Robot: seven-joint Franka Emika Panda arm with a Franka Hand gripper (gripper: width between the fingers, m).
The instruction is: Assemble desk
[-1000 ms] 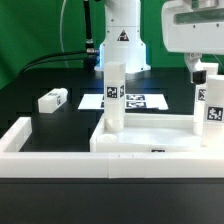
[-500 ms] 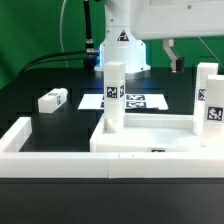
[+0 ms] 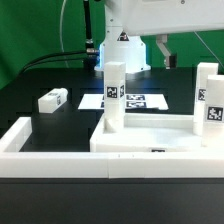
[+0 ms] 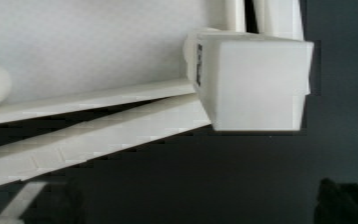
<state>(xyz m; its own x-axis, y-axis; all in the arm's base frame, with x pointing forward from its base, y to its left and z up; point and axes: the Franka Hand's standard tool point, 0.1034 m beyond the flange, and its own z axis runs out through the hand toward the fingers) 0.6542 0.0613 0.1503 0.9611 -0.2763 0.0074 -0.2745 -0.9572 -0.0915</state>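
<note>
Overhead, near the front edge of the tabletop [image 3: 45,80]: fingers [image 3: 163,52], spread wide, gripping nothing. Hang in the air, clear of every part. Same in the wrist view: fingers [image 4: 345,200] well apart, only dark surface between the tips.

Desk slab [image 3: 150,138]: lies flat near the front edge of the tabletop, toward the exterior view's right, raised rim up. Parted by a wedge-shaped gap from the border wall [image 3: 40,150] along its front side.

First leg post [image 3: 113,95]: stands upright at the slab's far corner on the exterior view's left, tag facing the camera.

Second leg post [image 3: 210,100]: upright at the slab's far corner on the exterior view's right, tagged.

Loose leg post [image 3: 52,99]: lies on its side toward the tabletop's edge on the exterior view's left, well apart from the slab.

Marker board [image 3: 138,100]: flat on the tabletop behind the slab, in front of the robot base [image 3: 122,45].
</note>
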